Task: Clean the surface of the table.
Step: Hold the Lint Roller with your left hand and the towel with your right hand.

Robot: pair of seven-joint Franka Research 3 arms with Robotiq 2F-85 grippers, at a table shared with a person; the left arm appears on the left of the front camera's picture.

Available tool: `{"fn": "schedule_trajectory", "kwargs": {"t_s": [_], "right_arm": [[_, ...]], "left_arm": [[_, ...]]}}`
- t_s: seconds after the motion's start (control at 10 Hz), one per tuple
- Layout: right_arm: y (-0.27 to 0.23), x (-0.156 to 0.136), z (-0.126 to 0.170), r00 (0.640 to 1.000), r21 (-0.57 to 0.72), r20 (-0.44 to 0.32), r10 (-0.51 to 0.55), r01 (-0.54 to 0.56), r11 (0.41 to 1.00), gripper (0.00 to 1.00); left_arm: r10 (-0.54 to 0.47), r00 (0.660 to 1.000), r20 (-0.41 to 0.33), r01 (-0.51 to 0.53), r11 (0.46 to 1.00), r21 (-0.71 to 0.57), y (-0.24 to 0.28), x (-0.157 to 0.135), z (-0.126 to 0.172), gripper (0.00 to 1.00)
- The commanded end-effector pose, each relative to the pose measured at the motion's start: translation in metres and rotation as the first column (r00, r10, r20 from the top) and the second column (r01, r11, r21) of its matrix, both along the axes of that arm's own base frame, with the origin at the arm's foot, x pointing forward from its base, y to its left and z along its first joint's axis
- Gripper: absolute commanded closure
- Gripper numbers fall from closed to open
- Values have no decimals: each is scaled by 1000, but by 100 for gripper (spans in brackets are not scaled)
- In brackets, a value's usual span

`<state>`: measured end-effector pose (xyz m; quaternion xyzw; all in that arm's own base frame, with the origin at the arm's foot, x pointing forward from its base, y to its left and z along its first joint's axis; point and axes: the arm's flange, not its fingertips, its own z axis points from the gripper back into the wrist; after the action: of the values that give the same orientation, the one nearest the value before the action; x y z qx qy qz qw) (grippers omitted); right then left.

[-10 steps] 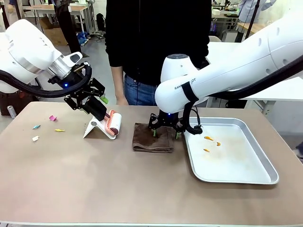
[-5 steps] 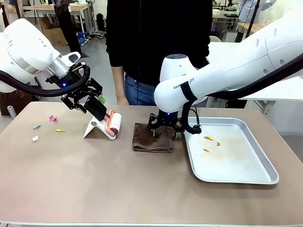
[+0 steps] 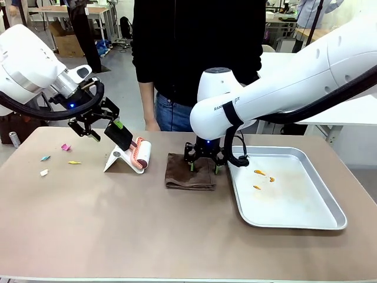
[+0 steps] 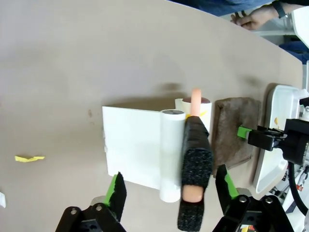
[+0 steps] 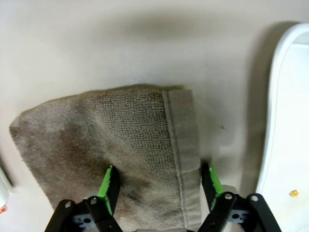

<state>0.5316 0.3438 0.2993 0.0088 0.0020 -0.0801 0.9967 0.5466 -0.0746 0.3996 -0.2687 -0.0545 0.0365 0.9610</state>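
The table (image 3: pixel 118 230) spreads wide in front of me, and everything rests on its brown top. At its far middle lies a folded brown cloth (image 3: pixel 189 175). My right gripper (image 3: pixel 204 167) is down on the cloth with its jaws apart. Just right of it sits a metal tray (image 3: pixel 294 203) holding small orange bits (image 3: pixel 259 173). To the left, a lint roller (image 3: pixel 141 154) leans on a white stand (image 3: pixel 116 160). My left gripper (image 3: pixel 105 130) has its jaws apart around the roller's black handle, clear of it. Coloured scraps (image 3: pixel 66 147) lie at the far left. A person (image 3: pixel 194 53) stands at the far side.
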Motion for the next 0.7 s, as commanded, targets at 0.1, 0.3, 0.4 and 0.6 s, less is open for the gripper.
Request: {"fn": "schedule_trajectory", "kwargs": {"t_s": [0.1, 0.3, 0.4, 0.6], "right_arm": [[1, 5, -1, 999, -6, -34, 13, -14, 1000, 100], [0, 4, -2, 999, -4, -38, 11, -11, 1000, 100], [-1, 4, -2, 999, -6, -39, 7, -7, 1000, 96], [-1, 5, -2, 999, -5, -40, 12, -12, 1000, 100]], "left_arm": [[-6, 1000, -2, 6, 1000, 9, 5, -2, 0, 100], [-10, 1000, 17, 10, 1000, -16, 6, -1, -1, 100], [-8, 1000, 29, 9, 1000, -27, 7, -1, -1, 100], [-3, 999, 54, 7, 998, -70, 8, -1, 1, 100]]}}
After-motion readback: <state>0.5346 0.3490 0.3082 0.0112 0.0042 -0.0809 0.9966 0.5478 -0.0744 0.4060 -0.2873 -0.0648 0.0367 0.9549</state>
